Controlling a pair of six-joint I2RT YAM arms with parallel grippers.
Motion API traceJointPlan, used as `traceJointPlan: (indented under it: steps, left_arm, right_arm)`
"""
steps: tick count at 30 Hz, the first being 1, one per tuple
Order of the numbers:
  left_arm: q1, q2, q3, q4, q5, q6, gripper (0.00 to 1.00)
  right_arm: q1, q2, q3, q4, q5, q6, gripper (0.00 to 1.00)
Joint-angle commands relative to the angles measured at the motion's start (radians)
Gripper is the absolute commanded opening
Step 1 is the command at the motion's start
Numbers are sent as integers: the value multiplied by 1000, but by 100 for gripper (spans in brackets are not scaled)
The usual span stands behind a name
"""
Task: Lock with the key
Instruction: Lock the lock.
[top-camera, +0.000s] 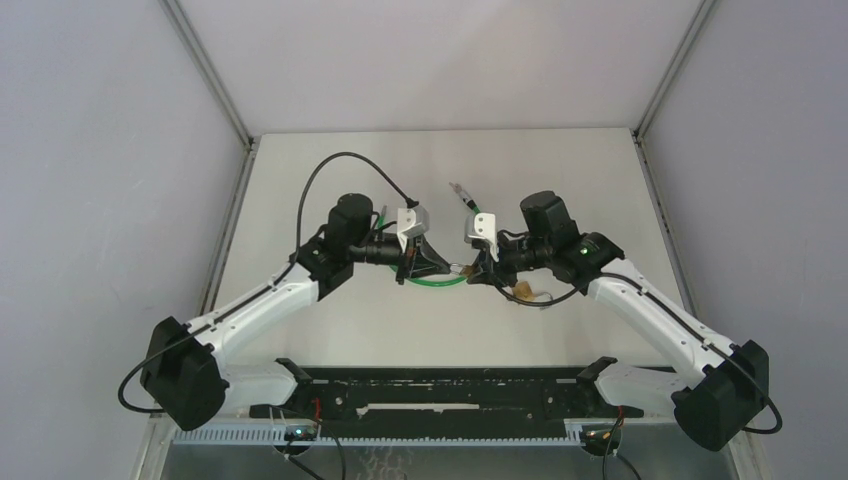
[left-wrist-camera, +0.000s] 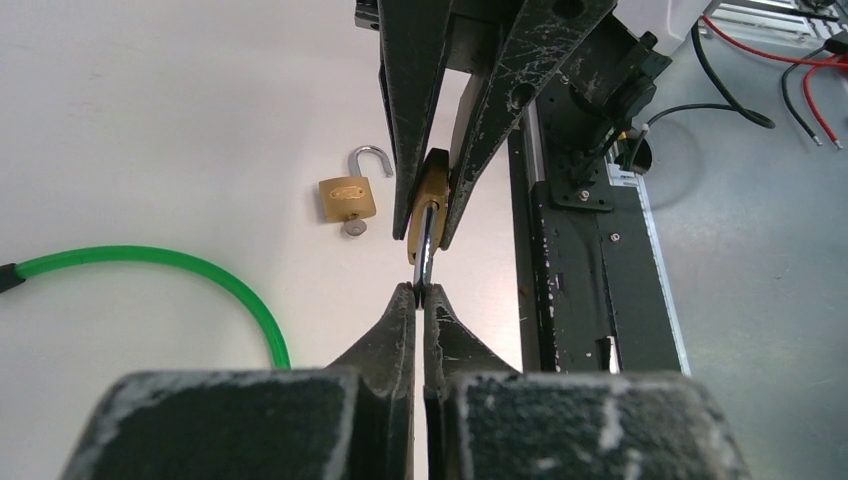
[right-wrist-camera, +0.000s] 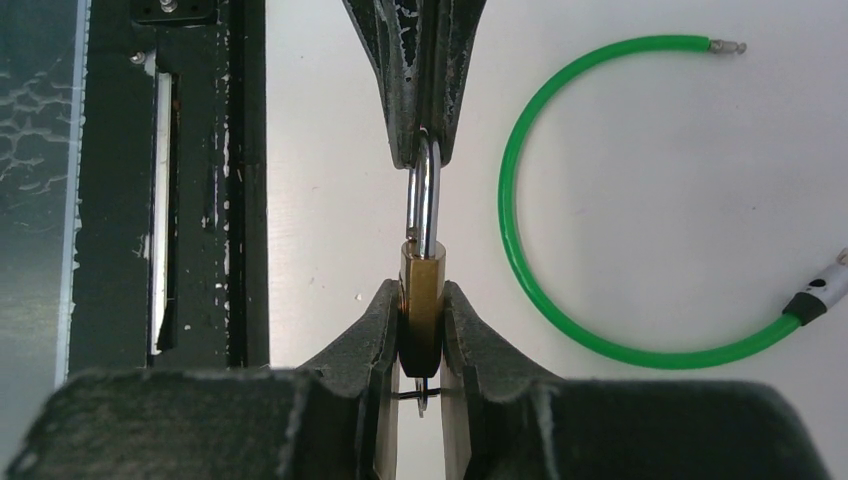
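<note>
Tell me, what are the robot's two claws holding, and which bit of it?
Both hold one small brass padlock. The right gripper clamps its brass body; the left gripper pinches the top of its silver shackle.

The bottom of the padlock (right-wrist-camera: 424, 270) hides between the right gripper (right-wrist-camera: 422, 295)'s fingers. The green cable (left-wrist-camera: 130, 252) runs off at nine o'clock.

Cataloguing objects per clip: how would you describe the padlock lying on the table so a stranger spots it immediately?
On the white table, look near the green cable loop, beside the right arm. A brass padlock lies flat there. Unlike the other padlock, gripped in the air by left hand and right hand, it rests untouched, shackle swung open.
</note>
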Motion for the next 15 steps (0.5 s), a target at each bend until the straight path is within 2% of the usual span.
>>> traceJointPlan:
  steps: [1, 15]
  left_arm:
    - [-36, 20, -25, 99, 10, -43, 0]
    - [-44, 42, -84, 206, 30, -113, 0]
  right_arm:
    - [31, -34, 17, 120, -68, 40, 0]
    - [5, -57, 18, 187, -82, 125, 0]
